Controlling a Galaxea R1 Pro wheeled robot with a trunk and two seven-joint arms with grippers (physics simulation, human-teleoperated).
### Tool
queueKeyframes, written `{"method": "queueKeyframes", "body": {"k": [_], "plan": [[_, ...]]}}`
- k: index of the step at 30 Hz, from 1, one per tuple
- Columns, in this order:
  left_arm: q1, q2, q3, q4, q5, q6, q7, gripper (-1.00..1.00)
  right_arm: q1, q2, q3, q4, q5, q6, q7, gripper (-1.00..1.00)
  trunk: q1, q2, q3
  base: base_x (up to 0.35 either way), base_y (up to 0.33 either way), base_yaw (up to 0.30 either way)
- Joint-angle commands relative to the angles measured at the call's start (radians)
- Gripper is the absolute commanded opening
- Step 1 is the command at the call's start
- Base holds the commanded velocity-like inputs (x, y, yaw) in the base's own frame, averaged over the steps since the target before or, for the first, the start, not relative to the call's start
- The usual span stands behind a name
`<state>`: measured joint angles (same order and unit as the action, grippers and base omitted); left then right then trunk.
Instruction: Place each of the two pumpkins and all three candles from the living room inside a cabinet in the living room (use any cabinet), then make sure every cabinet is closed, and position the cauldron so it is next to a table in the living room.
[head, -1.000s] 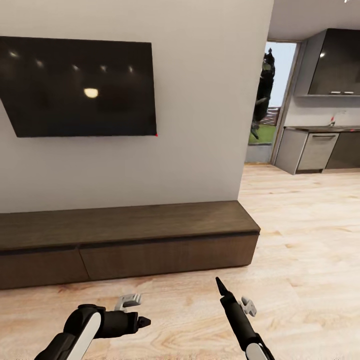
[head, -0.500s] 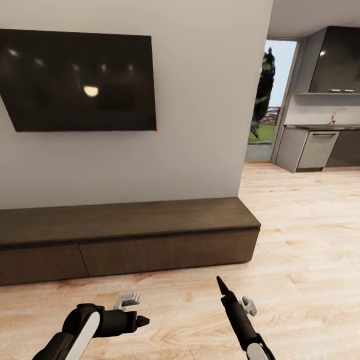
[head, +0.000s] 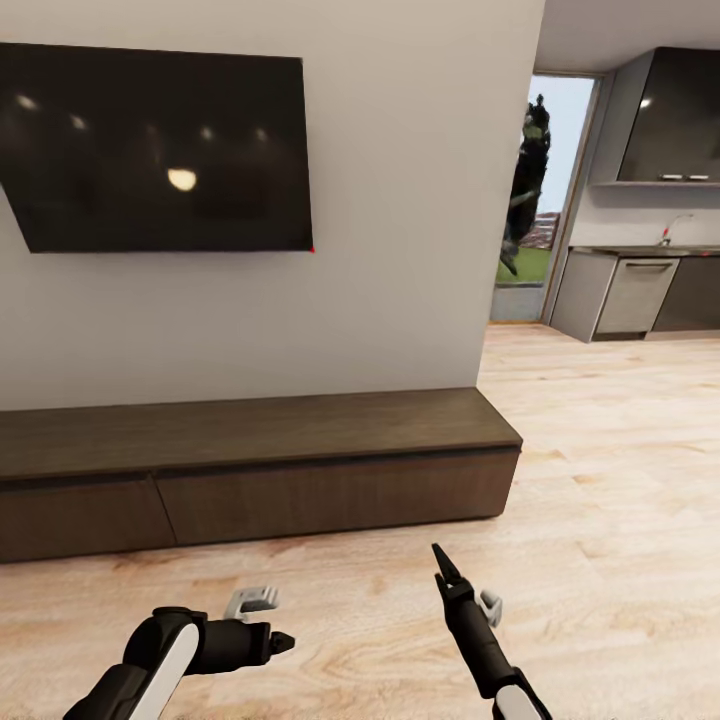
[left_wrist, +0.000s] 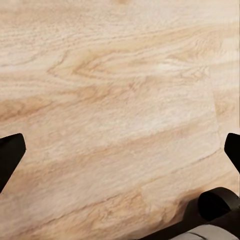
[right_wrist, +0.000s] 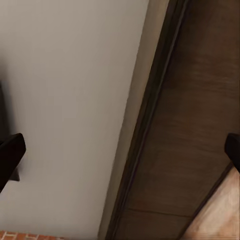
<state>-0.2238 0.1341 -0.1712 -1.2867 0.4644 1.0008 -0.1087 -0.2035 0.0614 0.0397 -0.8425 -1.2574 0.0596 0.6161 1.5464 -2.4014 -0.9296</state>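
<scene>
- Long, low dark-brown wood cabinet (head: 250, 470) stands against the white wall, from 9 to 1 o'clock of the robot; plain handleless drawer fronts all flush, so it looks closed.
- Black wall-mounted TV (head: 155, 150) hangs above it.
- Left gripper (head: 283, 642) low at 7 o'clock over the light wood plank floor (head: 600, 480); left wrist view puts its fingertips at opposite edges, so spread wide, empty.
- Right gripper (head: 438, 555) at 5 o'clock, pointing towards the cabinet; likewise wide, empty.
- Judgement: this is an approach step. Square the base to a drawer front and stop near, leaving room for the drawer to slide out.
</scene>
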Motion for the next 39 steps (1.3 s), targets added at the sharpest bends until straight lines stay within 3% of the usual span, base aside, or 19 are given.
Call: {"method": "queueKeyframes", "body": {"k": [1,5,9,13,26,30,39], "plan": [[-0.001,0.001,-0.001,-0.001,-0.012,0.002,0.0,1.0,0.0,0.001,-0.001,0.001,-0.014,0.008,0.003,1.0,0.004,-0.008,-0.004,0.0,0.0,0.0],[-0.001,0.001,-0.001,-0.002,-0.016,0.002,0.036,1.0,0.0,0.003,-0.005,0.005,-0.045,0.023,0.005,1.0,0.019,-0.036,-0.017,0.0,0.0,0.0],[-0.001,0.003,0.0,-0.011,-0.016,0.002,0.048,1.0,0.0,0.002,-0.001,0.006,-0.171,0.029,0.006,1.0,0.034,-0.064,-0.029,0.0,0.0,0.0],[0.0,0.005,0.001,-0.03,-0.014,0.002,0.05,1.0,0.0,0.002,0.001,0.006,-0.22,0.029,0.005,1.0,0.05,-0.092,-0.042,0.0,0.0,0.0],[0.0,0.004,-0.001,-0.036,-0.011,0.002,0.05,1.0,0.0,0.003,0.002,0.014,-0.233,0.028,0.002,1.0,0.059,-0.101,-0.091,0.0,0.0,0.0],[0.0,0.004,-0.002,-0.036,-0.012,0.002,0.05,1.0,0.0,0.002,0.001,0.031,-0.233,0.028,0.002,1.0,0.059,-0.101,-0.091,0.0,0.0,0.0],[0.0,0.004,-0.001,-0.036,-0.012,0.002,0.05,1.0,0.0,0.002,0.001,0.039,-0.232,0.024,0.002,1.0,0.063,-0.104,-0.126,0.0,0.0,0.0]]}}
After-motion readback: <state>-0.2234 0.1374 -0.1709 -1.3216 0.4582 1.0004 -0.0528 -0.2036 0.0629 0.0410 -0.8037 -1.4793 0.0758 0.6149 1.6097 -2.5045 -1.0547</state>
